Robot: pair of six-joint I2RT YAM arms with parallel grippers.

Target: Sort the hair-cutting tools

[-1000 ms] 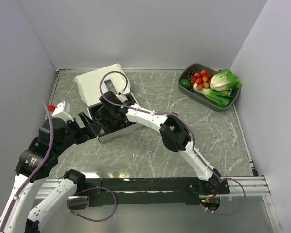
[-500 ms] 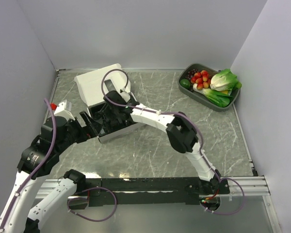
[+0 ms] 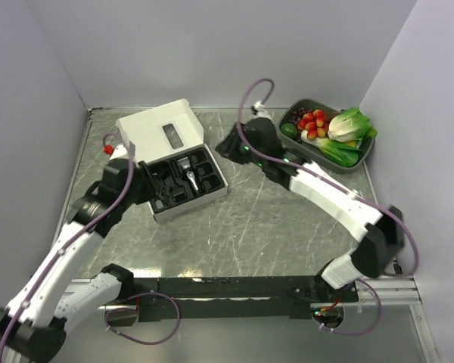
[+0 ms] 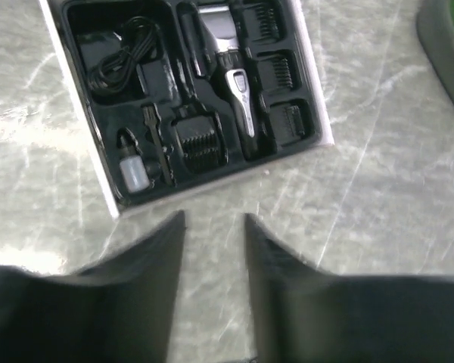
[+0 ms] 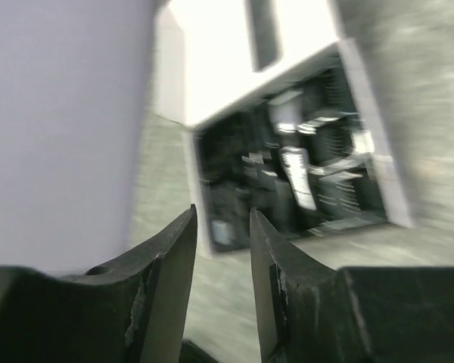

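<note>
The hair clipper (image 4: 238, 87) lies in the middle slot of a black moulded tray (image 4: 227, 166), which sits inside an open white cardboard box (image 3: 163, 130) at the far left of the grey marbled table (image 4: 378, 197). The clipper is slim and black, with a glossy silver strip down its body and a pale metal blade head at the far end. Beside it, near the tray's front edge, rests a curved black comb attachment (image 4: 200, 145) with fine ribbed teeth. Three smaller toothed combs (image 4: 276, 72) fill the slots on its other side. A coiled black cable (image 4: 117, 53) and a small translucent bottle (image 4: 133, 172) occupy the remaining hollows.

The left gripper (image 4: 214, 219) hovers just in front of the box, its matte black fingers a narrow gap apart with nothing between them. The right gripper (image 5: 221, 215), blurred, is likewise narrowly parted and empty, off to the box's right.
</note>
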